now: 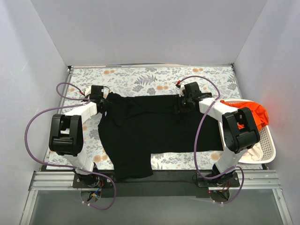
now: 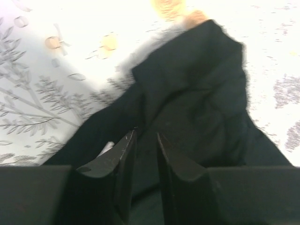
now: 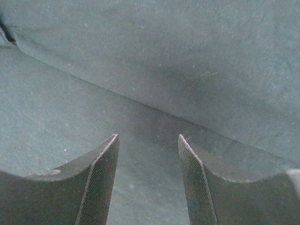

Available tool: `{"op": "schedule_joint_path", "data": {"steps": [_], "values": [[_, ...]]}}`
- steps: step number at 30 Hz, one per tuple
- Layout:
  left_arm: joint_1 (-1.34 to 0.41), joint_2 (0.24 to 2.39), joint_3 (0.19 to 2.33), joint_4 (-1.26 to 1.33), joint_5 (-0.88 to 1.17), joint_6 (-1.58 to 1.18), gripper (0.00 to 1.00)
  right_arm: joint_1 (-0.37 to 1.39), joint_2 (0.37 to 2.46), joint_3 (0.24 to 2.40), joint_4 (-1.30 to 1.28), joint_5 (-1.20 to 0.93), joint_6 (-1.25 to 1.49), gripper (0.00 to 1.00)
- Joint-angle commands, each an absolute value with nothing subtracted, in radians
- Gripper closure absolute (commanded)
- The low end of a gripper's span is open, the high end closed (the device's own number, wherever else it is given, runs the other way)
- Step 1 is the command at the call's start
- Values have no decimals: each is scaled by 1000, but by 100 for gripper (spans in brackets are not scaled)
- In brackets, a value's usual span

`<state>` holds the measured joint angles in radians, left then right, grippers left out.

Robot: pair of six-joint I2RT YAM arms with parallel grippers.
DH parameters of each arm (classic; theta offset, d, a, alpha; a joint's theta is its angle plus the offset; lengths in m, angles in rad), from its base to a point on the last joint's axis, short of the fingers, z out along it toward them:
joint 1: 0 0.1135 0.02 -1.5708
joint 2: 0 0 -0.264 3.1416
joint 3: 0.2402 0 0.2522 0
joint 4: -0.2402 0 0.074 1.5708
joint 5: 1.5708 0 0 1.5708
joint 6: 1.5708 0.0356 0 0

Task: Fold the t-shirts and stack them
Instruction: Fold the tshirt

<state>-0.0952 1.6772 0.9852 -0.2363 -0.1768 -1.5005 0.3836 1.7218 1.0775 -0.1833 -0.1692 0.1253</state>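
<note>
The black t-shirt lies spread on the floral table, its left part hanging toward the near edge. My left gripper is at the shirt's far left corner, where the cloth is bunched. In the left wrist view its fingers stand close together with the black cloth between them. My right gripper is over the shirt's far right edge. In the right wrist view it is open, with a fold of the cloth just past the tips. No chest mark shows.
A white slatted basket stands at the right edge and holds an orange shirt and a cream one. The floral tablecloth shows bare behind the black shirt. White walls close in three sides.
</note>
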Motion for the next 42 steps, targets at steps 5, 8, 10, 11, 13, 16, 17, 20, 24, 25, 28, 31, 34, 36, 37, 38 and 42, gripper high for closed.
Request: {"op": "schedule_joint_path", "data": {"steps": [5,8,10,11,13,16,17,20,24,25,28,31,34,36,37,38,42], "values": [[-49,1762,989,-267,-232,-1525,79,383,1736,1052,-143,-193,146,49],[-15,1821,1018,-268,-216,-1520,80,382,1743,1049,-140,-196,150,50],[-2,1845,1060,-268,-221,-1506,81,383,1746,1048,-137,-201,153,50],[29,1858,1078,-268,-230,-1485,81,382,1744,1046,-137,-201,152,50],[54,1887,1124,-278,-236,-1470,81,383,1741,1045,-135,-202,152,50],[83,1891,1161,-288,-265,-1444,81,382,1729,1042,-132,-206,153,50],[90,1888,1163,-288,-271,-1437,81,383,1724,1037,-132,-207,153,50],[118,1864,1175,-290,-296,-1407,77,383,1704,1032,-132,-210,152,50],[118,1781,1172,-290,-259,-1362,45,383,1665,1017,-132,-213,149,50],[115,1758,1164,-282,-223,-1339,40,383,1657,1016,-132,-213,147,50],[75,1674,1137,-282,-195,-1280,29,383,1628,999,-132,-215,133,49],[-6,1591,1092,-281,-192,-1200,25,383,1598,973,-123,-221,127,48],[-101,1534,1040,-267,-206,-1134,25,382,1577,956,-118,-238,123,46],[-136,1532,1011,-256,-198,-1072,25,383,1562,948,-114,-241,123,45],[-144,1542,1006,-246,-198,-1056,25,383,1556,939,-109,-245,123,45],[-150,1549,1003,-245,-198,-1023,27,382,1549,936,-103,-248,123,45],[-179,1592,1003,-226,-215,-977,34,383,1536,920,-94,-256,120,45]]}}
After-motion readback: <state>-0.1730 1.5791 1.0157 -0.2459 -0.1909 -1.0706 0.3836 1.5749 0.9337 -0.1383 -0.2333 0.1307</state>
